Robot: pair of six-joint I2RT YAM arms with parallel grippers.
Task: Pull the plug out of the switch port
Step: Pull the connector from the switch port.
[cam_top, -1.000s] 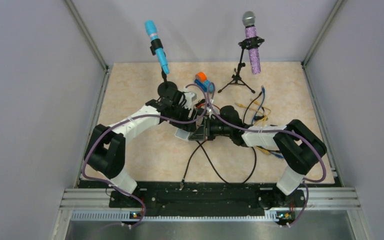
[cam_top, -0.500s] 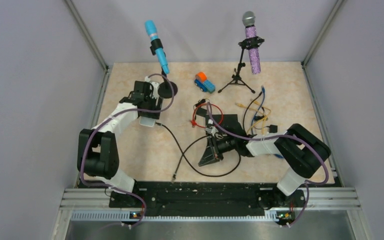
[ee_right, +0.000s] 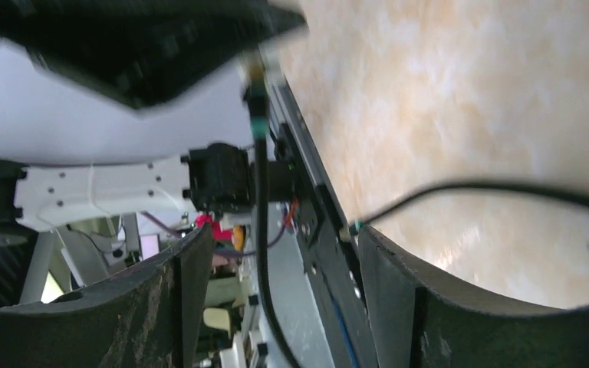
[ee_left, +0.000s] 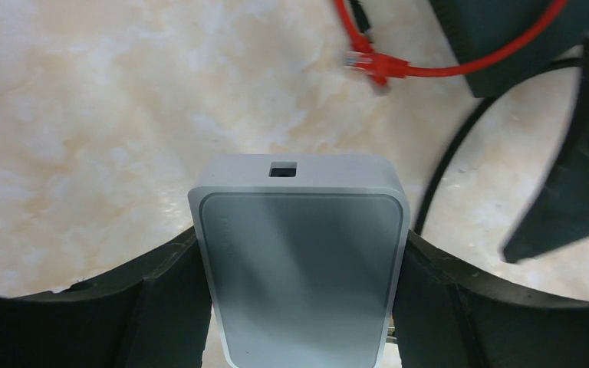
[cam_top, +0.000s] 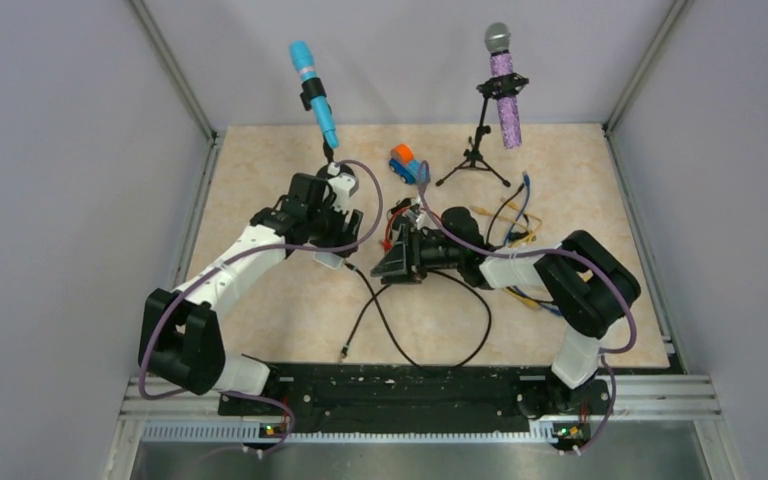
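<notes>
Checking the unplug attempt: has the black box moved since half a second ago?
No. The black box is still where it lay, now mostly hidden under the right arm in the top view.

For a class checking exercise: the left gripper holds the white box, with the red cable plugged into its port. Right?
No. In the left wrist view the left gripper holds the white box, but its port is empty; the red cable lies apart.

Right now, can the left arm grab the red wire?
Probably not: the left gripper is shut on the white box, so it cannot take anything else, though the red wire lies bare just ahead.
</notes>
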